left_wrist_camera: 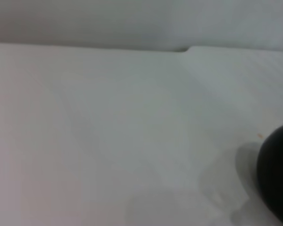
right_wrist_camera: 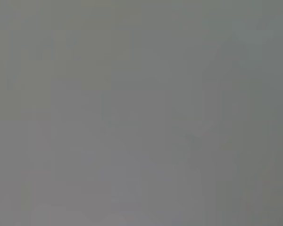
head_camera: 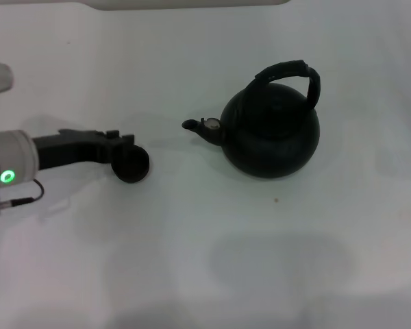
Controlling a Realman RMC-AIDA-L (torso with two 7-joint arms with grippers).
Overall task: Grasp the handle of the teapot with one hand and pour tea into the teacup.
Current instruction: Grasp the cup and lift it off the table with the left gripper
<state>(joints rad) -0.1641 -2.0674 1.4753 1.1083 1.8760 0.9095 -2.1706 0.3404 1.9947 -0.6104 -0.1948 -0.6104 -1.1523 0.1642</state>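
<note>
The teapot [head_camera: 270,133] is a large round black pot standing right of centre on the white table, its spout [head_camera: 195,126] pointing left. Its ribbed black handle [head_camera: 294,74] arches over its top, with nothing touching it. The small black teacup [head_camera: 131,164] sits on the table to the left of the spout. My left gripper [head_camera: 122,142] reaches in from the left and is right at the teacup's far-left rim. A dark round shape [left_wrist_camera: 277,179] shows at the edge of the left wrist view; I cannot tell which object it is. My right gripper is out of view.
The white table [head_camera: 260,260] spreads around both objects. A pale raised edge [head_camera: 192,4] runs along the far side. A small speck [head_camera: 275,200] lies in front of the teapot. The right wrist view shows only plain grey.
</note>
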